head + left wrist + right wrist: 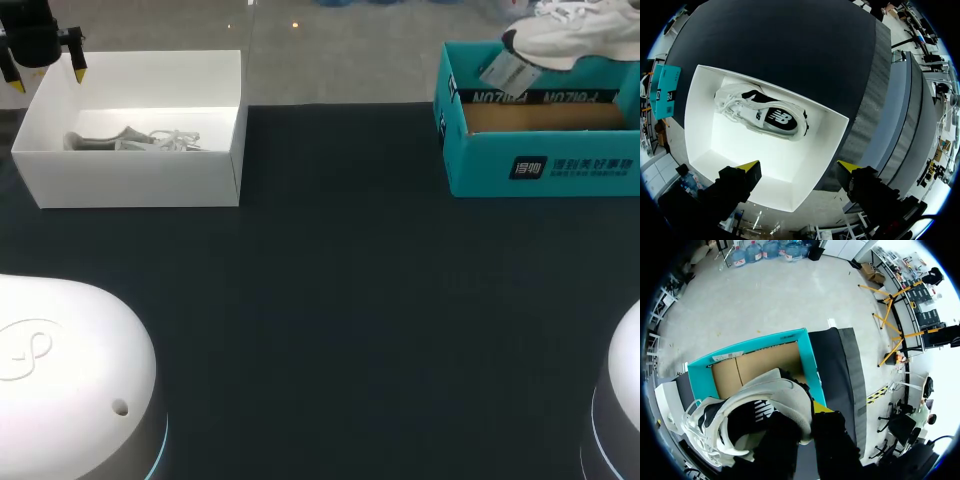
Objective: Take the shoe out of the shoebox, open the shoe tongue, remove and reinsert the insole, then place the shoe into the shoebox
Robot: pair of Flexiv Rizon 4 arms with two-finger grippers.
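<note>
A white shoe (pixel 572 36) with a hanging tag hangs over the teal shoebox (pixel 540 165) at the far right. In the right wrist view my right gripper (pixel 812 411) is shut on this shoe (pixel 755 415) at its heel collar, above the teal shoebox (pixel 807 357) with its brown floor. Only one yellow tip shows there. A second white and black shoe (pixel 765 116) sits upright in the white box (pixel 697 120). My left gripper (pixel 800 167) is open above that box's far rim, holding nothing. In the head view the left gripper (pixel 46 76) is at the white box's (pixel 130 182) back left corner.
A dark cloth (pixel 340 300) covers the table between the two boxes. The white bases of my arms (pixel 70 370) fill the near corners. The table's far edge runs just behind both boxes.
</note>
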